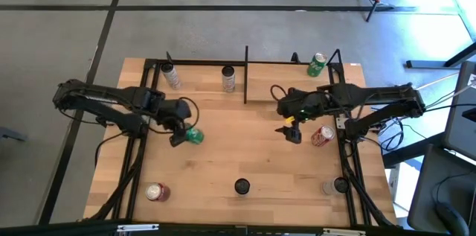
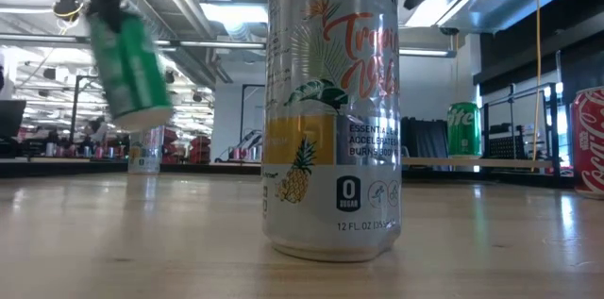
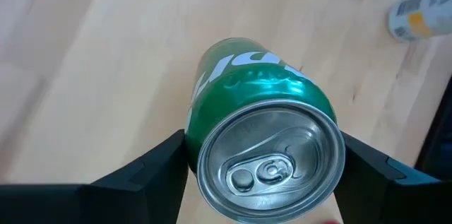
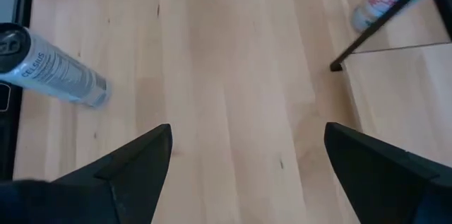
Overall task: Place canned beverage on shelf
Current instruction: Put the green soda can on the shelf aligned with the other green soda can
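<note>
A green can (image 1: 195,135) is held in my left gripper (image 1: 183,133) over the table's left middle. It also shows in the left wrist view (image 3: 247,97) and, lifted and tilted, in the low view (image 2: 127,63). My right gripper (image 1: 291,130) is open and empty over bare tabletop at the right middle (image 4: 247,153). The shelf (image 1: 294,87), a light-wood board with black posts and rails, stands at the far right. Another green can (image 1: 317,65) stands upright on the shelf's far corner. My left gripper pinches the green can's side wall near its top end (image 3: 205,136) between its two fingers (image 3: 159,164), one on each side. The fingers come from above, along the can. The can is lifted clear of the table, its top up, tilted.
Two silver cans (image 1: 171,77) (image 1: 228,80) stand by the far rail. A red can (image 1: 322,135) stands by my right gripper, another (image 1: 156,191) near the front left. A Celsius can (image 2: 330,110) stands at the near edge, and one more can (image 1: 332,186) at its right.
</note>
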Robot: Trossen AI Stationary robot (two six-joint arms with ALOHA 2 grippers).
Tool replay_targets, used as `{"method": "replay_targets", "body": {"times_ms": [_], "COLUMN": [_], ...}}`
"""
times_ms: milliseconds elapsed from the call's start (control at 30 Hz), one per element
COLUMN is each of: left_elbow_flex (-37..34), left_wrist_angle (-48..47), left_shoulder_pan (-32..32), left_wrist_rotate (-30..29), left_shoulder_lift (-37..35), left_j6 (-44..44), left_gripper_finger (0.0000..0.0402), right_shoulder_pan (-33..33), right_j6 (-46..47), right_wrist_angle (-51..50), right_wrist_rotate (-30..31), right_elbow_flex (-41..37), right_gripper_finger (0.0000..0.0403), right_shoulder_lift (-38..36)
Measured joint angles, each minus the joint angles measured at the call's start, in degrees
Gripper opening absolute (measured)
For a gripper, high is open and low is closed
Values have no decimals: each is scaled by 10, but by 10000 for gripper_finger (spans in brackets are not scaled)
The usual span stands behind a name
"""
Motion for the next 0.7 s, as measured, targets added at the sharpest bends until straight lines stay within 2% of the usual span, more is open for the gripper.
{"method": "replay_targets", "body": {"times_ms": [233,400,533,700], "left_elbow_flex": [109,182,231,259], "left_wrist_angle": [-16,-49,-58,-53], "left_shoulder_pan": [0,-2,-11,-25], "left_wrist_rotate": [27,34,30,32], "left_shoulder_lift": [169,287,349,401], "left_j6": [143,240,305,355], "left_gripper_finger": [259,259,259,259], "right_shoulder_pan": [-1,-1,-1,-1], "right_j6": [-4,-3,9,31], "right_wrist_angle": [-2,2,4,7], "right_wrist_rotate": [7,6,6,3], "right_elbow_flex": [-1,-35,-68,-85], "right_gripper_finger": [357,357,357,357], "right_shoulder_lift": [-8,-7,-7,-7]}}
